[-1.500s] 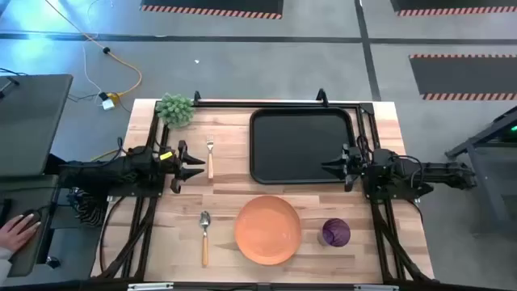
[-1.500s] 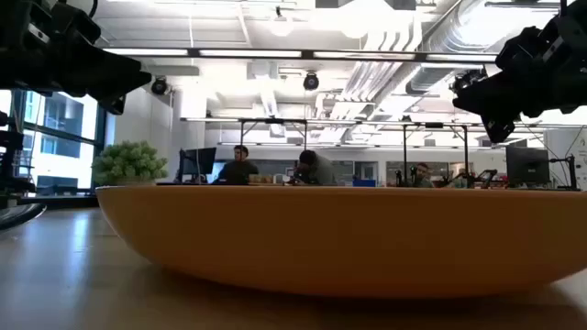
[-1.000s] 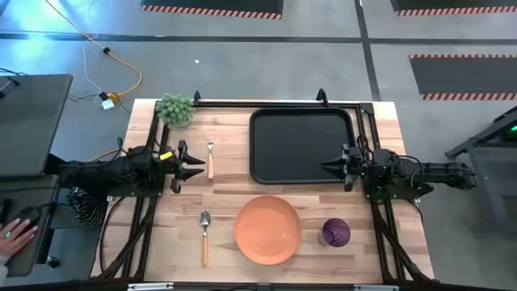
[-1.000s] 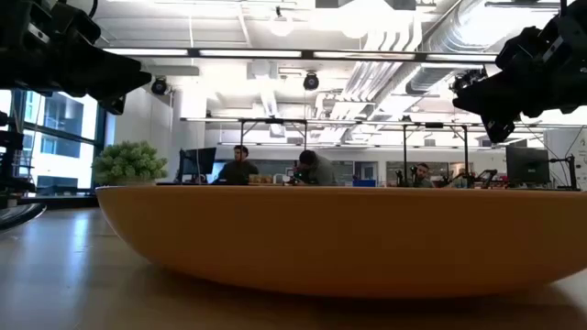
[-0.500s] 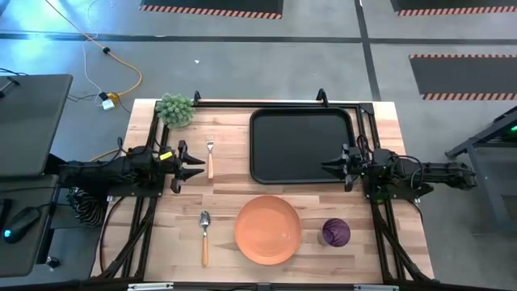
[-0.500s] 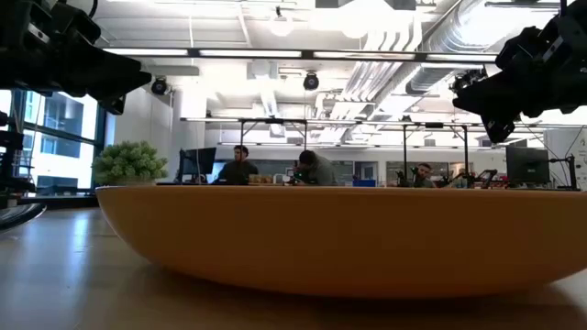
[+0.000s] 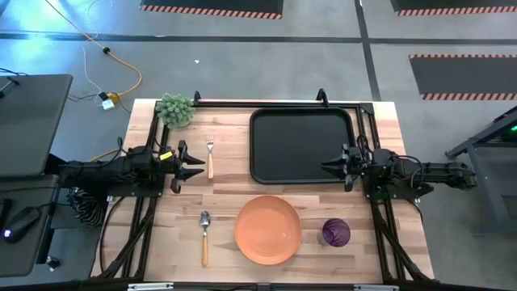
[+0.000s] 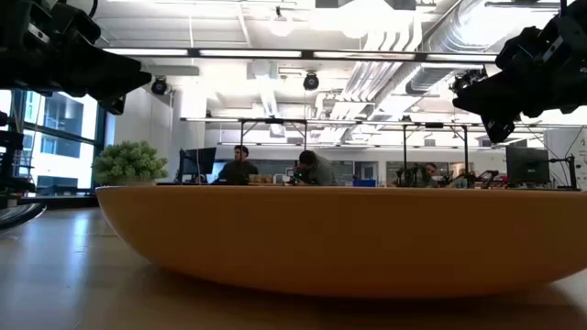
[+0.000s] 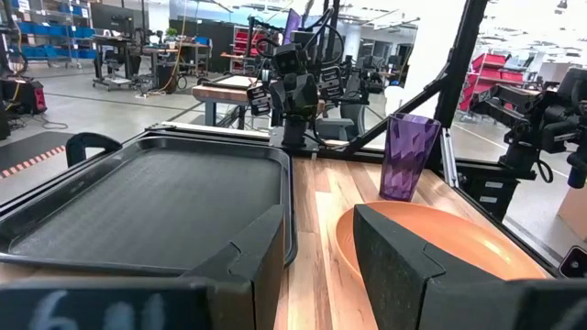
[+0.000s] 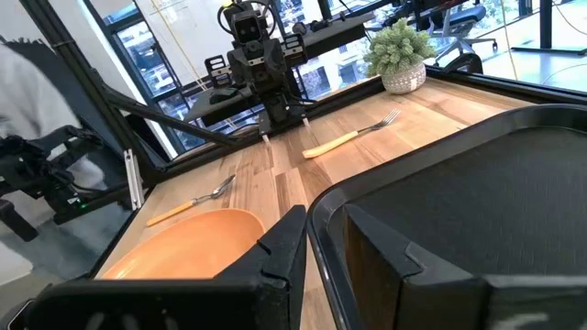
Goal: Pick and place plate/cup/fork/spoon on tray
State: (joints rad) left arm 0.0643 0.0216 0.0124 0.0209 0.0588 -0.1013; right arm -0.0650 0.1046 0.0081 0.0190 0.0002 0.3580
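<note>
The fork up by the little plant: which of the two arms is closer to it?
The left. Its gripper sits right beside the fork, while the right gripper waits across the tray from it.

The orange plate (image 8: 339,240) is seen close up, filling the width and resting on the wooden worktop (image 8: 55,275). Dark arm parts are seen at both upper corners. A potted plant (image 8: 129,163) and seated people (image 8: 240,167) are seen behind.

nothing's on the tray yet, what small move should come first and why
Probably swing the left gripper down onto the fork: it lies right beside that gripper's open fingers, while the tray is bare and the plate, cup and spoon sit farther off.
</note>
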